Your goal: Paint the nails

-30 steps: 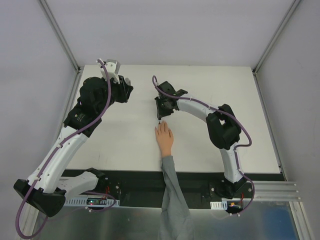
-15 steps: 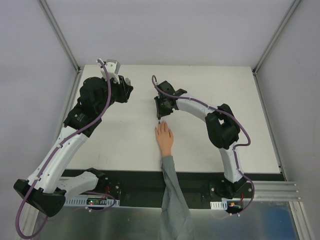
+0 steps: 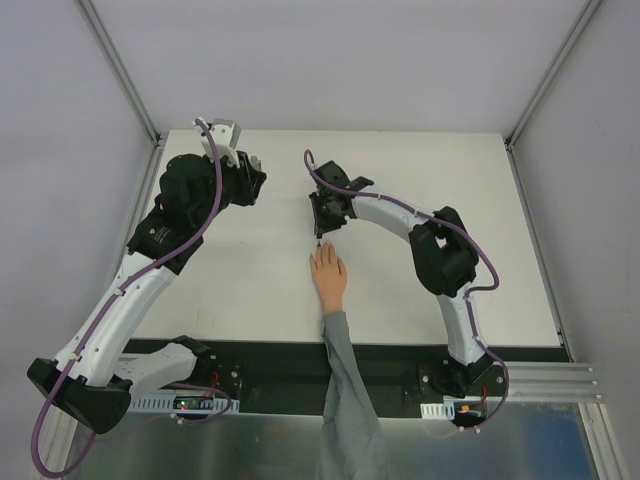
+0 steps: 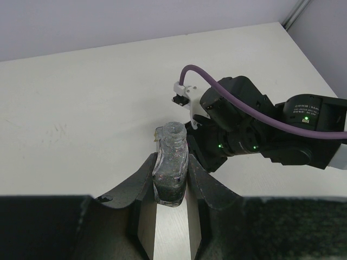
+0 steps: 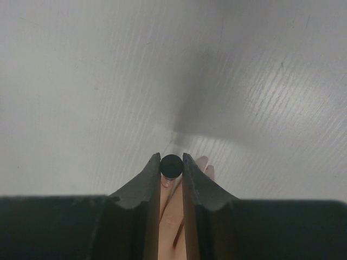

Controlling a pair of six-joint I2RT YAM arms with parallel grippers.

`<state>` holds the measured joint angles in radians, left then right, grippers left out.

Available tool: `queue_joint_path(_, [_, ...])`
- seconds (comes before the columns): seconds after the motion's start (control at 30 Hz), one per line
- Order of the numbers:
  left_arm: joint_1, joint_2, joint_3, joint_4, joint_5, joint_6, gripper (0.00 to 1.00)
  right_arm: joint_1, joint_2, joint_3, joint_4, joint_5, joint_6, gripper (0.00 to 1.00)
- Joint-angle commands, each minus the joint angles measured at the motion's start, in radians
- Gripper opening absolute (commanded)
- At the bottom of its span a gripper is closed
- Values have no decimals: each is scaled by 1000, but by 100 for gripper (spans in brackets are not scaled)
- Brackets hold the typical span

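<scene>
- The nails (image 5: 202, 161) of the mannequin hand (image 3: 328, 272) lie directly under the right claw (image 5: 171, 160). The claw is clamped on the black brush cap (image 5: 171, 165), probably to stroke a fingertip.
- The left claw (image 4: 171, 181), well off to the side, pinches the open polish bottle (image 4: 171, 160) upright, seemingly ready for re-dipping.
- A white table (image 3: 250, 290) sits inside pale enclosure walls (image 3: 330, 60).

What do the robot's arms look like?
Both arms, the left arm and the right arm, have white tube sections joined by chunky black joints. A purple cable loops along each. The fingers are dark grey and tapered, and small green lights glow on the right arm.
</scene>
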<state>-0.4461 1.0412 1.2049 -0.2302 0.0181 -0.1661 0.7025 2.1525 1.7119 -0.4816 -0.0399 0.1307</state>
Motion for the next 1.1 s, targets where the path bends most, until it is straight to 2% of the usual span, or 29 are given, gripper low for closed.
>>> queue_joint_path(0.0, [-5, -12, 31, 23, 6, 8, 0, -11, 13, 49, -20, 9, 15, 1])
queue_joint_path(0.4, [-5, -10, 33, 23, 5, 8, 0, -15, 27, 86, -34, 15, 9, 1])
queue_joint_path(1.07, [-5, 2, 38, 25, 2, 10, 0, -8, -66, 40, -63, 25, 0, 0])
